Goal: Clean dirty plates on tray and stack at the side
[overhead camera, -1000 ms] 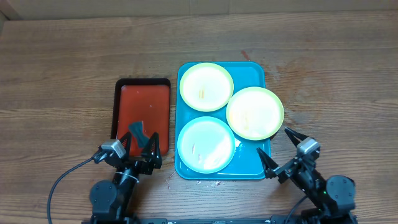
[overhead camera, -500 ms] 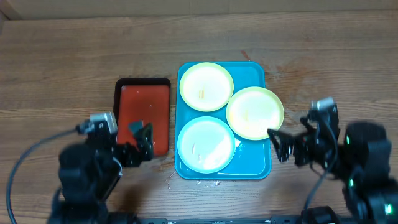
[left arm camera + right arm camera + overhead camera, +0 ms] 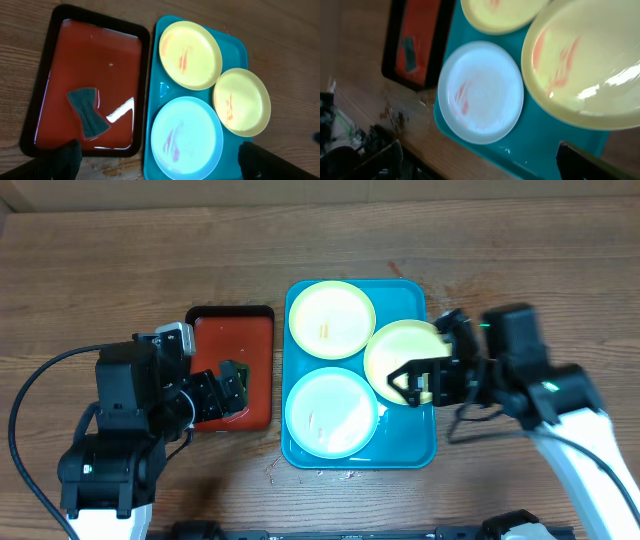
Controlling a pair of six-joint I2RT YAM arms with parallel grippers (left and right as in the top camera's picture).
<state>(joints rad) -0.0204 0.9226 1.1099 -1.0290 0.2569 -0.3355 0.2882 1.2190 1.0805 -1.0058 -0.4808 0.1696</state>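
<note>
Three plates lie on the turquoise tray (image 3: 409,452): a yellow one at the back (image 3: 331,318), a yellow one at the right (image 3: 398,345) overlapping the tray's rim, and a whitish one at the front (image 3: 330,411). All carry reddish smears in the left wrist view (image 3: 190,47) (image 3: 241,102) (image 3: 186,137). My left gripper (image 3: 228,388) is open and empty over the black-rimmed tray. My right gripper (image 3: 417,377) is open and empty above the right plate's front edge.
A black-rimmed tray with a red inside (image 3: 230,345) stands left of the turquoise tray and holds a dark grey sponge (image 3: 88,111). Small stains mark the wood (image 3: 277,470) near the front. A cable (image 3: 25,420) runs along the left arm.
The left arm has risen and the right has moved inward: the left over the red tray, the right over the right plate. The plates have not moved.
</note>
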